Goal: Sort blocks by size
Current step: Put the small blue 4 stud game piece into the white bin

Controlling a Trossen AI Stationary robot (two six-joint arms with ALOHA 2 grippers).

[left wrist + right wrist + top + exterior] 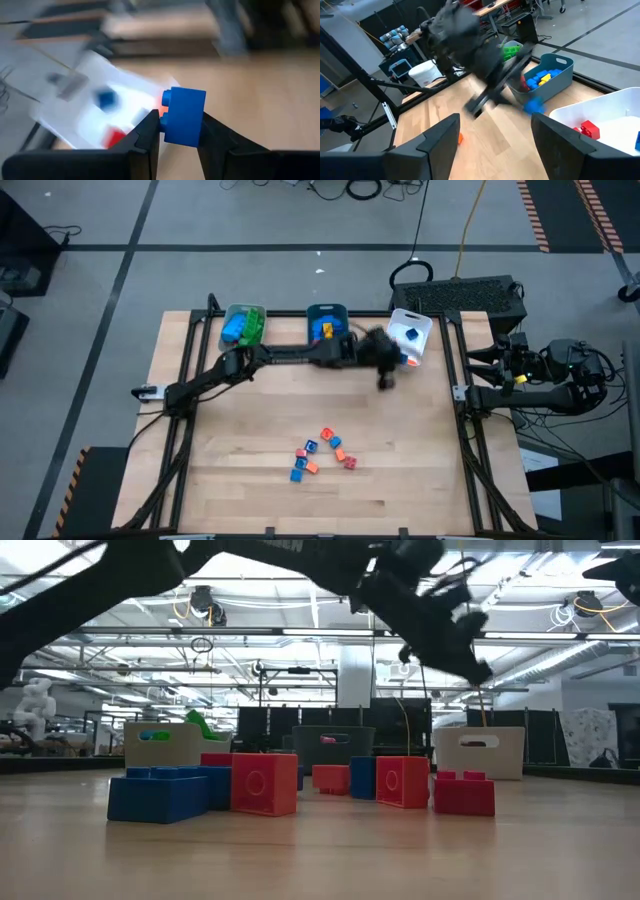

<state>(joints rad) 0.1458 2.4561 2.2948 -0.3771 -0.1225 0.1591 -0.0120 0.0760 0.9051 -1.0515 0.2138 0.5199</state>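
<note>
My left gripper (390, 370) hangs above the table beside the white tray (421, 330) at the far right, shut on a small blue block (183, 116); it also shows in the right wrist view (532, 106). Several small red, blue and orange blocks (322, 454) lie loose on the table's near middle. A grey tray (243, 325) holds blue and green blocks, a teal tray (326, 323) holds blue and yellow ones, and the white tray holds a blue and a red one. My right gripper (492, 135) is open and empty beyond the table's right edge. My left gripper pinches the small blue block by its studded top and its underside between its two fingers. The block's studs point sideways toward the left finger. The block is lifted clear of the table, near the white tray's near edge.
The three trays stand in a row along the far edge. Black frame rails run along the table's left and right sides. A black box (470, 298) sits behind the white tray. Bare wood lies between the trays and the loose blocks.
</note>
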